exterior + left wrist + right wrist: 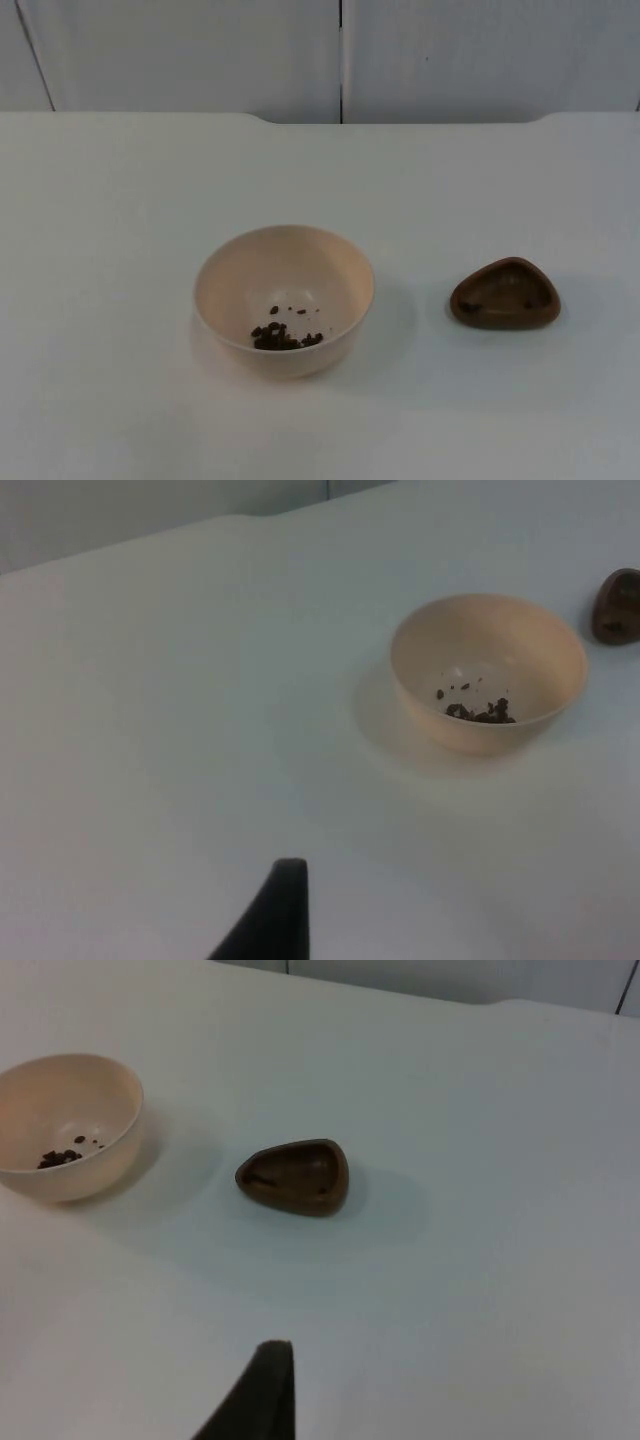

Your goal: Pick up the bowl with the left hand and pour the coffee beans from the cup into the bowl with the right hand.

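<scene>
Plainly, a list, from the bowl outward:

Bowl: the cream bowl (284, 298) stands upright on the white bench (120, 200), a little to the 9 o'clock side of centre in the top view, with nothing holding it.
Beans: a small heap of coffee beans (283, 337) already lies inside the bowl, toward the 6 o'clock part of its floor.
Cup: the brown cup (505, 294), a rounded three-cornered dish, sits at 3 o'clock from the bowl, well apart; one or two dark specks seem to cling inside it, otherwise it looks empty.
Left claw: one black fingertip (265, 915) is in the left wrist view, well apart from the bowl, which lies ahead at about 1 o'clock; it holds nothing, and how far it is open I cannot tell.
Right claw: one black fingertip (255, 1395) likewise, with the cup ahead near 12 o'clock and the bowl beyond at 10 o'clock; it holds nothing, and its opening I cannot tell.
Nearer arm: judging by sides, the left arm is nearer the bowl, the right nearer the cup.
Stage: the pour looks done.
</scene>
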